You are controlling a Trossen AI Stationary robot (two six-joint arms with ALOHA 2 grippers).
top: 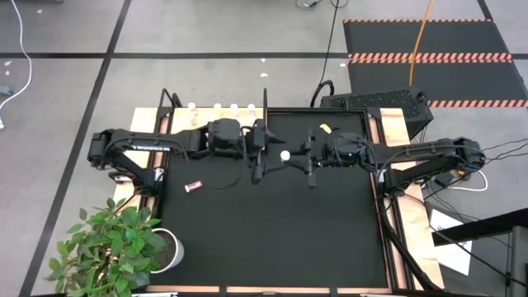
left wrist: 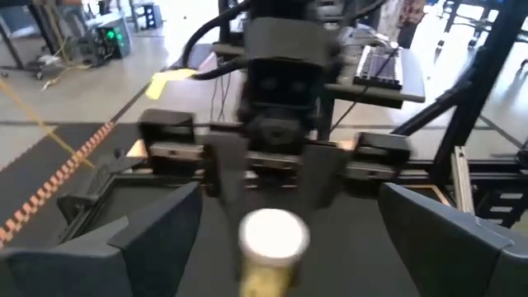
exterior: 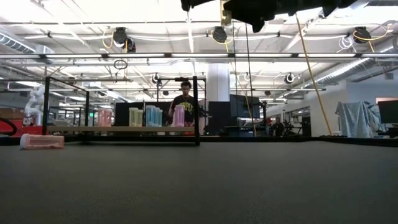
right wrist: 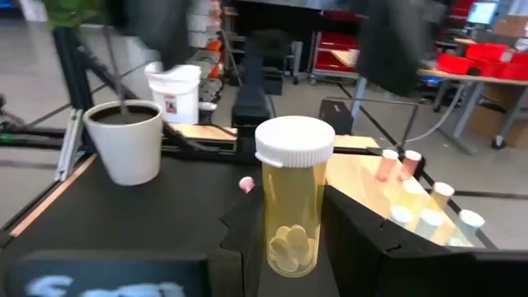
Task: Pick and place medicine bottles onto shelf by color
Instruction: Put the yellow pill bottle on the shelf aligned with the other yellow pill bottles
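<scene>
- Above the middle of the black mat (top: 272, 223), the two arms are meeting nose to nose, and a yellow-olive bottle (right wrist: 290, 206) is sitting upright between them, well clear of the desk.
- Judging by this, a handover step is in hand: the right gripper (right wrist: 289, 239) is pinching the yellow-olive bottle by its lower body, white cap up, pills showing at the bottom.
- The left gripper (left wrist: 272, 239) is standing spread wide, its fingers (left wrist: 153, 235) flanking the bottle's white cap without touching it.
- From above, the cap is showing as a white dot just beside the left gripper's tips, between the two wrists.
- The next move is probably calling for the left gripper to close squarely on the bottle before the right one lets go; a skewed grip could tip it.
- The shelf (top: 216, 114) is lying at the mat's far left corner, with several bottles already standing in a row on it.
- A pink bottle (top: 194, 187) is lying on its side on the mat, well apart from both grippers and not yet placed.
</scene>
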